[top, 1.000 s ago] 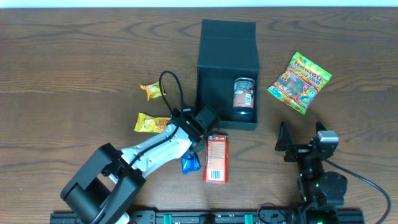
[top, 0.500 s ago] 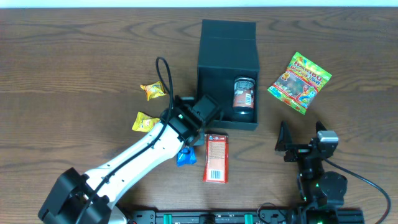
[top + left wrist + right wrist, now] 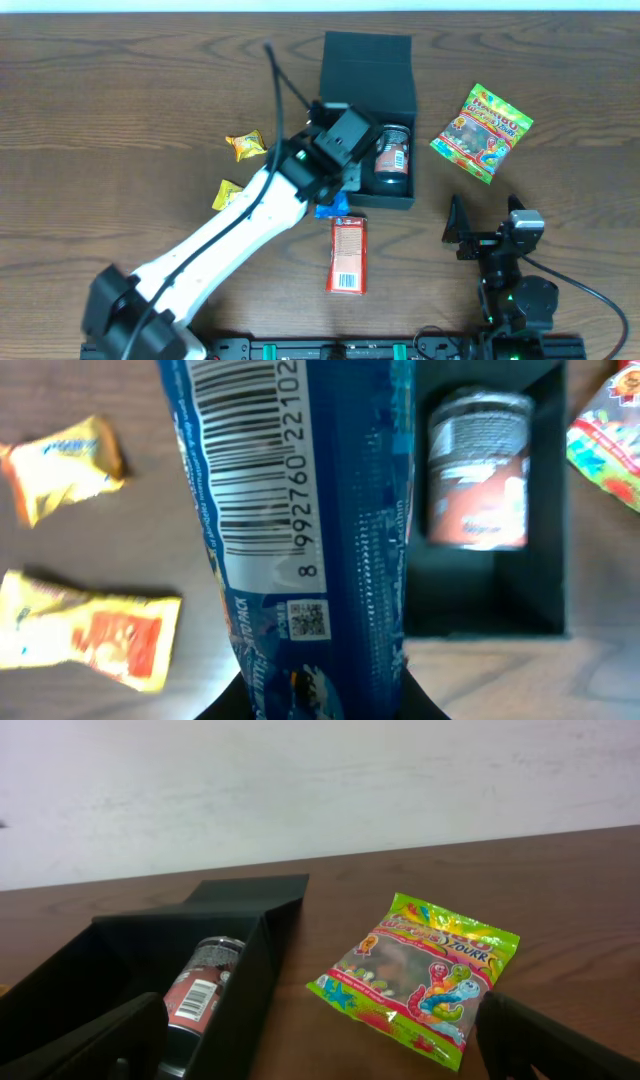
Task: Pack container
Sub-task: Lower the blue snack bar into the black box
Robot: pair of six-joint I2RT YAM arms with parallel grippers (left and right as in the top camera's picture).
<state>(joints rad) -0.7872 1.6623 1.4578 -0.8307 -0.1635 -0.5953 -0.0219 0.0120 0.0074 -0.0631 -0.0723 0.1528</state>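
Two yellow sweets left on table. Left gripper fingers narrow, clamped on blue packet at front-left corner of container. Container mid-table, toward rear, flap open, can lying inside. Gummy bag right of it. Right gripper fingers wide, holding nothing.

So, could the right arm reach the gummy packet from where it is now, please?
Probably yes: the right gripper is open and faces the gummy packet, which lies flat on bare table with nothing between them.
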